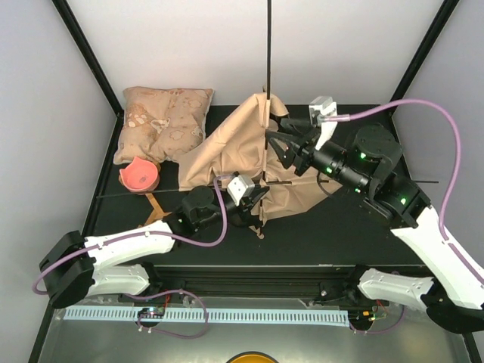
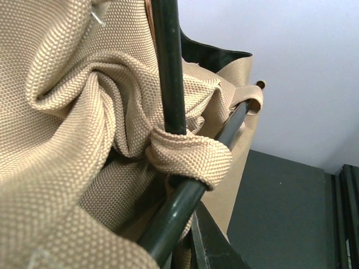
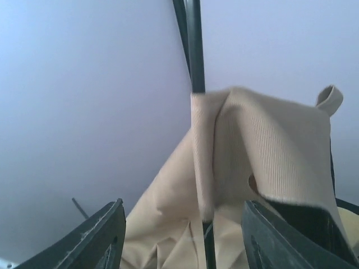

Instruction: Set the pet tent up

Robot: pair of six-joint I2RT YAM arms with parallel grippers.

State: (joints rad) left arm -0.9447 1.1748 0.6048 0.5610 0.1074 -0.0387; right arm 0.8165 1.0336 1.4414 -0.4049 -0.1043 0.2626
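The tan canvas pet tent (image 1: pixel 234 147) is held up, crumpled, above the middle of the black table. A thin black pole (image 1: pixel 268 60) runs up through its fabric sleeve and away from the table. My left gripper (image 1: pixel 255 203) is at the tent's near edge, shut on a black pole (image 2: pixel 168 224) among bunched fabric (image 2: pixel 67 112); only one finger (image 2: pixel 216 249) shows. A fabric loop (image 2: pixel 193 157) wraps this pole. My right gripper (image 1: pixel 278 140) is open at the tent's right side. Its fingers (image 3: pixel 95 238) stand wide apart, with the pole (image 3: pixel 194 45) and sleeve (image 3: pixel 205 151) ahead between them.
A beige patterned pillow (image 1: pixel 162 121) lies at the back left, with a pink bowl (image 1: pixel 138 175) in front of it. A thin pole (image 1: pixel 125 194) sticks out of the tent's left side past the bowl, another pole (image 1: pixel 423 182) sticks out at the right. Black frame uprights (image 1: pixel 91 57) stand at the back corners.
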